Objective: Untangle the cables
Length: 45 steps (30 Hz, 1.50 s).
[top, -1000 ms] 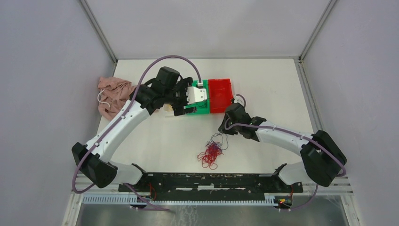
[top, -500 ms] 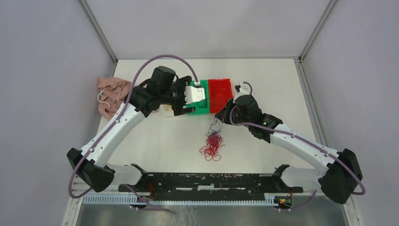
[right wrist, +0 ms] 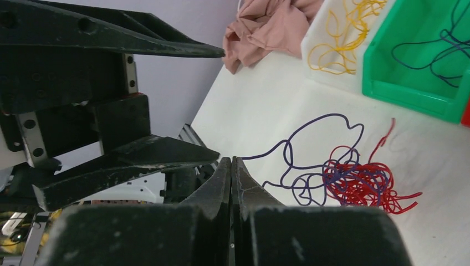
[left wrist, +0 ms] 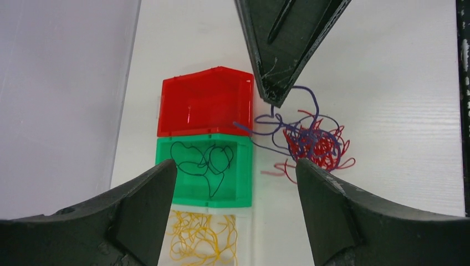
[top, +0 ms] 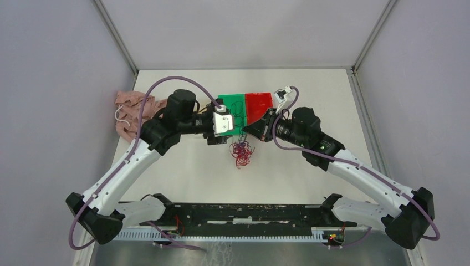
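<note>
Dragging one purple cable (right wrist: pixel 310 124) toward the bins, my right gripper (right wrist: pixel 230 160) had swung up from the middle of the table within the last second. Its fingers were pressed together, and the purple strand ran right to their tips, so I judged it pinched there. The tangle of cables (top: pixel 241 152) had come along with it. A second earlier the clump lay near the front of the table, and now it sat just beside the green bin (left wrist: pixel 242 166), red and purple loops still knotted together. So the pull had moved the heap rather than freed the strand. My left gripper (left wrist: pixel 234 166) had backed off the bins and hung over them with its fingers spread wide, holding nothing. One dark cable already lay in the green bin and yellow cables (left wrist: pixel 202 238) lay in the clear one, while the red bin (left wrist: pixel 199 105) held none. The sorting looked only partly done.
</note>
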Tool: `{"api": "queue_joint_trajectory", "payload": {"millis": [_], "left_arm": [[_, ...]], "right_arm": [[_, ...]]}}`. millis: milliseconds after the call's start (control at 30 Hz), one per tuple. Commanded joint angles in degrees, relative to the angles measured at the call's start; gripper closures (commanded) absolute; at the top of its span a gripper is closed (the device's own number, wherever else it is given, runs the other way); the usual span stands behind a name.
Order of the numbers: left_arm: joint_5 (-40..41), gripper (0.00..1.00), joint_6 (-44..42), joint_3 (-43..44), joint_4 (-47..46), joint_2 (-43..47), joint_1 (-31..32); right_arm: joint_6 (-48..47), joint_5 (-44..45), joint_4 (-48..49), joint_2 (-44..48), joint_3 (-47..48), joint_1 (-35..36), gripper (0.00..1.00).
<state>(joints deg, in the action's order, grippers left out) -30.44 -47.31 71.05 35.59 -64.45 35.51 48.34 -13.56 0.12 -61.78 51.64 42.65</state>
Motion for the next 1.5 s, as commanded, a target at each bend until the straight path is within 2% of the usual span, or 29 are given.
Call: {"api": "queue_joint_trajectory", "payload": {"millis": [0,200,333,633,767,833,933,1067,1167,1467], "left_arm": [[-4.06,0.16,2.4,-1.3,-7.19,0.54,2.5],[-3.06,0.27,3.34,-2.58,-9.62,-0.96,7.22],[-2.13,0.37,3.21,-4.37,-11.63,-0.48,7.7],[-1.46,0.68,5.16,-7.31,-14.43,1.14,7.71],[-0.43,0.88,5.13,-7.85,-15.57,2.04,7.69],[-0.08,0.94,5.48,-7.37,-16.59,2.36,7.71],[-0.18,0.97,6.31,-5.1,-16.43,2.48,7.73],[-1.16,0.97,6.39,-1.76,-14.95,3.19,7.73],[-2.0,0.97,5.92,-0.01,-14.02,3.69,7.82],[-3.93,0.97,6.62,3.84,-12.57,3.31,8.33]], "right_arm": [[0.47,-5.36,6.37,0.78,2.83,0.19,1.0],[1.88,-7.7,8.8,-0.28,2.78,0.15,1.0],[2.38,-8.54,9.84,0.4,2.42,0.15,1.0],[3.17,-10.26,11.51,1.51,2.07,0.2,1.0],[2.57,-8.89,10.27,2.39,1.9,0.19,0.98],[2.39,-7.29,9.57,3.1,1.21,0.15,0.84],[1.34,-1.63,7.07,5.49,-0.43,0.15,0.53],[-0.89,7.11,2.62,9.28,-2.89,0.0,0.31],[-2.06,9.19,0.55,9.67,-3.45,-0.11,0.24],[-5.18,2.54,6.09,4.96,-3.88,0.12,0.16]]}}
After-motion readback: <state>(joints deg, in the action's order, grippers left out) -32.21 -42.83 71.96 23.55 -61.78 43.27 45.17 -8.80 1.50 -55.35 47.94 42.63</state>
